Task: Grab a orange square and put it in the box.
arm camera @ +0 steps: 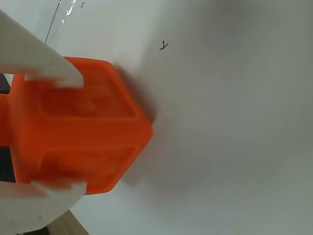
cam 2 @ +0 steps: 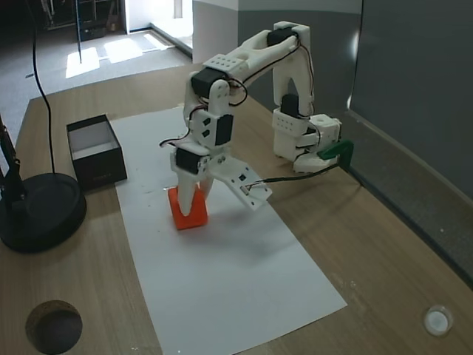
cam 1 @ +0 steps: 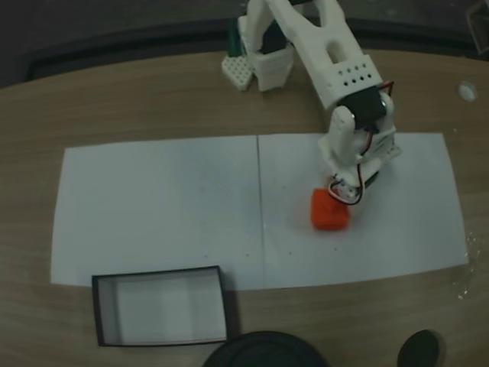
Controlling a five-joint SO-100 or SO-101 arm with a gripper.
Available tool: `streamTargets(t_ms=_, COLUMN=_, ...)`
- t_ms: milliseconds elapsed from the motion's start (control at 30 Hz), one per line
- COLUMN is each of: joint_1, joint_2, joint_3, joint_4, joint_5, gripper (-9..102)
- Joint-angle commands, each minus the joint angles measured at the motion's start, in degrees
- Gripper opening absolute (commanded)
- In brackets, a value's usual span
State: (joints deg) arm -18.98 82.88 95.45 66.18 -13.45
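Presently the gripper is down over the orange square, which sits on the white paper near the middle of its right half in a fixed view, well apart from the box at the paper's opposite corner; in the wrist view the two white fingers bracket the orange square above and below, one lying across its upper face, the other against its lower side; the jaws look narrowed to the cube's width and seem to touch it, though whether they truly grip it I cannot tell, since the cube appears to rest on the paper.

As for risk, the hold looks shallow and off-centre; the fingertips reach only partway along the cube, so a lift could let it pivot or slip out, the rounded edges making that likelier; a slack squeeze would leave it behind, and a tilted carry could catch the box's thin black wall.

The cube has no real long axis, its sides being about equal; in the wrist view it sits turned, one vertical corner pointing away from the gripper toward the bare paper, its recessed top face upward.
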Motion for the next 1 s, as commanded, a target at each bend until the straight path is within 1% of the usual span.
streamTargets(t_ms=0, joint_1=3.25, joint_2=0.97, joint_3=-1.58, joint_4=0.26, joint_5=-0.18, gripper=9)
streamTargets(t_ms=100, joint_1=3.6, joint_2=1.05, joint_3=-4.13, joint_4=1.67, joint_5=-0.18, gripper=8)
streamTargets(t_ms=200, joint_1=3.6, joint_2=1.05, joint_3=-9.4, joint_4=5.62, joint_5=-1.05, gripper=8)
streamTargets(t_ms=333, joint_1=4.75, joint_2=2.02, joint_3=-20.3, joint_4=12.57, joint_5=-1.93, gripper=8)
streamTargets(t_ms=433, joint_1=6.68, joint_2=2.29, joint_3=-30.06, joint_4=17.84, joint_5=-4.75, gripper=8)
streamTargets(t_ms=567, joint_1=11.51, joint_2=1.76, joint_3=-43.33, joint_4=22.85, joint_5=-8.0, gripper=8)
streamTargets(t_ms=733, joint_1=19.69, joint_2=1.76, joint_3=-51.15, joint_4=23.2, joint_5=-13.54, gripper=8)
streamTargets(t_ms=867, joint_1=26.37, joint_2=1.41, joint_3=-51.5, joint_4=20.04, joint_5=-16.08, gripper=8)
streamTargets(t_ms=967, joint_1=28.56, joint_2=-0.97, joint_3=-51.5, joint_4=20.83, joint_5=-16.0, gripper=9)
